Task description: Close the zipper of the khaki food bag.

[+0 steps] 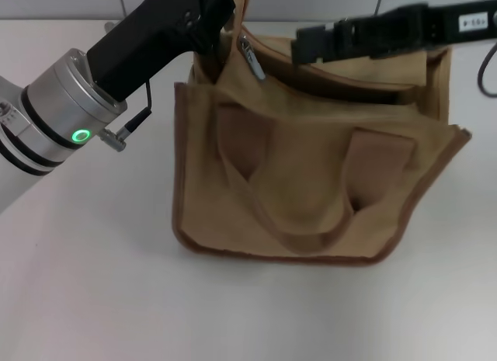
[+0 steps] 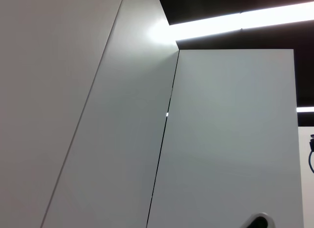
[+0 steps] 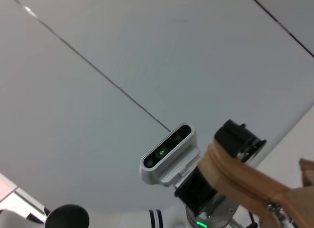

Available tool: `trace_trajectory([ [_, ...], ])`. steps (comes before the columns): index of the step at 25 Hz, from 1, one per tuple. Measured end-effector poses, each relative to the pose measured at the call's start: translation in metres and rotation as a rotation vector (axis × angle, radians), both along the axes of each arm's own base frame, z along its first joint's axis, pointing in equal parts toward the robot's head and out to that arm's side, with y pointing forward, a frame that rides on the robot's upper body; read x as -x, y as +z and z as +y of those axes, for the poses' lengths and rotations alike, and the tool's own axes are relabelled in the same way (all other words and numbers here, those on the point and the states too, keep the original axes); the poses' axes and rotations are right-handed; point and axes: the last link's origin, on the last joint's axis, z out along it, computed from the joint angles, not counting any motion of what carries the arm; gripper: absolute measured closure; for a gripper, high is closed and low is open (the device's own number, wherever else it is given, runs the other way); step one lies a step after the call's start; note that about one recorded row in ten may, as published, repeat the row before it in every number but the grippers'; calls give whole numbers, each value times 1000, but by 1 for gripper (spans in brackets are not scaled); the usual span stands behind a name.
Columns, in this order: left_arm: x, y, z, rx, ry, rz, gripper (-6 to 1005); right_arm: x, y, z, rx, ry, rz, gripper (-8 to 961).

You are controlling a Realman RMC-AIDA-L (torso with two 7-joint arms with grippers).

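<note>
**Two arms at the top of a khaki food bag, its zipper open**

A khaki food bag stood on a white table, toward the table's far edge and roughly midway between its side edges. It was a boxy tan canvas tote with darker brown piping and a wide looped strap handle hanging down its near face.

The left arm reached in from the table's left edge, its silver wrist ring showing a lit green circle, its black forearm angled up and away toward the bag's far left corner. The left gripper was at that corner, against a raised strip of tan fabric. Its fingers were closed on the fabric.

The right arm came in level from the right, lying along the bag's far edge. The right gripper sat over the open mouth of the bag; how far its jaws stood apart could not be told. A small white label on that arm carried writing too small to read.

The zipper ran along the bag's top, and the mouth gaped dark. Its silver pull tab lay near the far left corner, just beside the left gripper. Nothing inside the bag could be made out.

The right wrist view showed the left arm's camera housing and a tan strap drawn across it.
</note>
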Motion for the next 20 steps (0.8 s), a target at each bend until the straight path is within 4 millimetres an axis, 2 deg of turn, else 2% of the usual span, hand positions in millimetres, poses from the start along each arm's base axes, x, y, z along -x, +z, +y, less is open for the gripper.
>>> trace_trajectory([
  [6, -1, 2, 1, -11, 1, -9, 977, -2, 10, 11, 24, -102, 25, 200],
  [20, -6, 4, 5, 20, -3, -28, 978, 5, -10, 11, 105, -145, 26, 206],
])
